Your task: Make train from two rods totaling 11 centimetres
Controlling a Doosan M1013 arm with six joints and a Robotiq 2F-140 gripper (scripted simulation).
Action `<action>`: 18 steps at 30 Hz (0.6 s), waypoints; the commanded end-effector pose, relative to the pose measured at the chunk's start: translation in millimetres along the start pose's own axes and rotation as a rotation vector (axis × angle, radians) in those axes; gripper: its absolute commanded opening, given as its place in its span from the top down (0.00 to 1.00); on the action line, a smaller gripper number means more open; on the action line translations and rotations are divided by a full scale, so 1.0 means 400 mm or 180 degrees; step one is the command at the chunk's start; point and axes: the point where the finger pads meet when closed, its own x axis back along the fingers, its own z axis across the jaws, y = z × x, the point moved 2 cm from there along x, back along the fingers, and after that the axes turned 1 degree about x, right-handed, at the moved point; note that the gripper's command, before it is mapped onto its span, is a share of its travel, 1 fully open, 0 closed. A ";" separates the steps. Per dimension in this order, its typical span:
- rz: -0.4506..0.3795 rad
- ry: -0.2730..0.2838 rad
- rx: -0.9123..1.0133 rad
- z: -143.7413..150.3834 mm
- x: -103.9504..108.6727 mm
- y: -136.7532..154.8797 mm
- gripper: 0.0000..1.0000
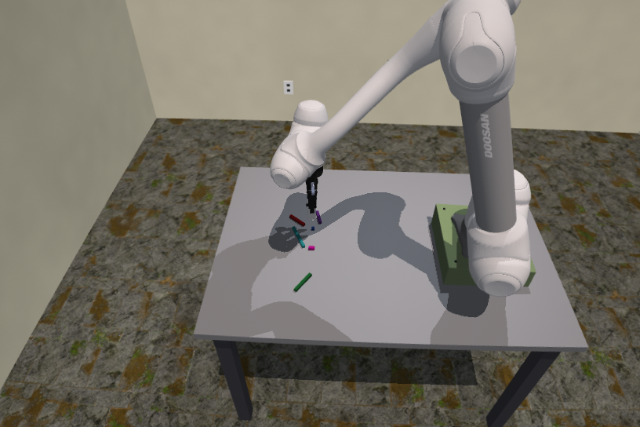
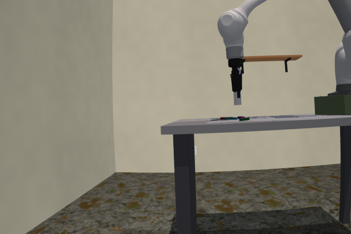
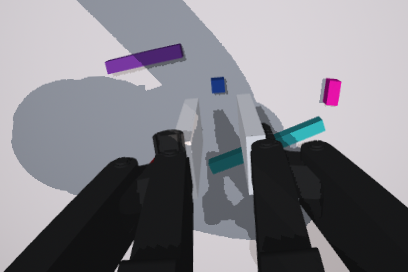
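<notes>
The blue rod (image 1: 312,228) (image 3: 218,85) lies on the table (image 1: 392,293) (image 2: 255,128) (image 3: 370,31), between the purple rod and the magenta one from where I stand. It is so stubby that I cannot pick out a long axis. The turquoise rod (image 1: 298,237) (image 2: 231,118) (image 3: 300,132) lies flat near it, well short of touching; seen from above, its long axis runs steeply from upper left to lower right, and it does not point at the blue one. So those two, which would make eleven, are not yet a train.

The gripper (image 1: 312,216) (image 2: 237,101) (image 3: 219,118) hangs above the table, pointing down, its fingers close together but a narrow gap apart, with nothing clamped between them.

Around the pair, as seen from above, the purple rod (image 1: 318,217) (image 3: 145,59) runs nearly up and down, and the red rod (image 1: 296,220) (image 2: 222,118) slants down to the right, less steeply than the turquoise. The magenta rod (image 1: 310,248) (image 2: 242,117) (image 3: 332,92) lies crosswise, near the turquoise rod's lower end. Farther out, the green rod (image 1: 303,282) (image 2: 244,119) slants from lower left to upper right.
</notes>
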 end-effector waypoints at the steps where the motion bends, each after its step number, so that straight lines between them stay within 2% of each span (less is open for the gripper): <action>1: 0.0023 -0.0001 -0.0010 0.000 -0.006 -0.011 0.85; 18: 0.0023 -0.0001 -0.0010 0.000 -0.050 -0.011 0.85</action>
